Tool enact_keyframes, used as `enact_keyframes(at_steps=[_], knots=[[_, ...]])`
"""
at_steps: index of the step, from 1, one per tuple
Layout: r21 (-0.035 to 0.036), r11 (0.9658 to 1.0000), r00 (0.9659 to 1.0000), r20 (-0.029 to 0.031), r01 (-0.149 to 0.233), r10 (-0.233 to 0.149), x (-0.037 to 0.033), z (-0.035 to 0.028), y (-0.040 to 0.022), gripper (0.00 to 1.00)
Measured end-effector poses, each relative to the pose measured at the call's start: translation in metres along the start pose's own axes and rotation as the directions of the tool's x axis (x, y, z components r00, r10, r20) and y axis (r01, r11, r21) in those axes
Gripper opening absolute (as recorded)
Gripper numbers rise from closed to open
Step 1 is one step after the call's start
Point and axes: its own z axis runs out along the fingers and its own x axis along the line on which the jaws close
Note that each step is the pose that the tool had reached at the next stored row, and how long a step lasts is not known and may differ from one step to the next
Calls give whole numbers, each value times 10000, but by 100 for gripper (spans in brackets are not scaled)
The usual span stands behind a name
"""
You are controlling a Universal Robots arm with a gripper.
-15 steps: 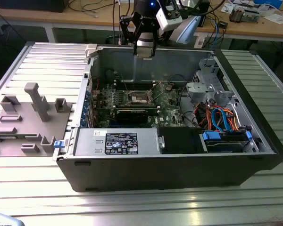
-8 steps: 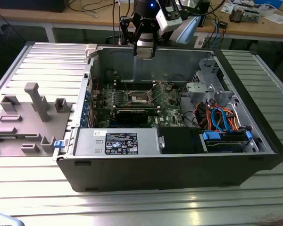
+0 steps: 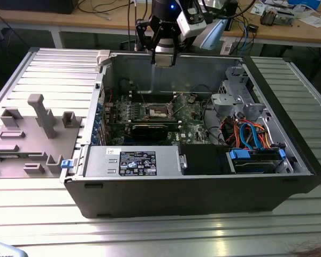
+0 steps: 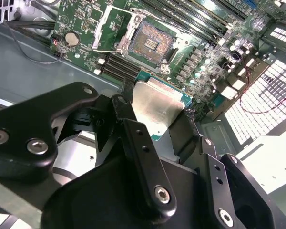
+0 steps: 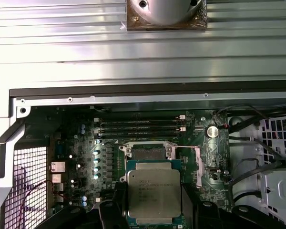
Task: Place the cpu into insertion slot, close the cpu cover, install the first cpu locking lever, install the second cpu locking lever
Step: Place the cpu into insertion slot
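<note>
Silver cpu (image 5: 154,193) clamped in the hand (image 4: 157,109) above the computer case (image 3: 176,199); ribbed metal table (image 3: 150,235) beneath.

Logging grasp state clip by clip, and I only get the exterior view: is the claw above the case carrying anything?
Observer: Yes, in the second wrist view the claw is shut on the cpu, metal top showing.
Operator: Is the socket open?
Observer: Yes, the insertion slot lies bare, with the cpu cover swung open beside it.
Operator: Chip seated yet?
Observer: No, the second wrist view shows it held apart from the slot.
</note>
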Motion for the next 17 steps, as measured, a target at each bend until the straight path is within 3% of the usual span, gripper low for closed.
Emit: enact_keyframes(at_steps=[17], knots=[[0, 10000, 10000, 0, 0, 0, -1, 34, -3, 55]])
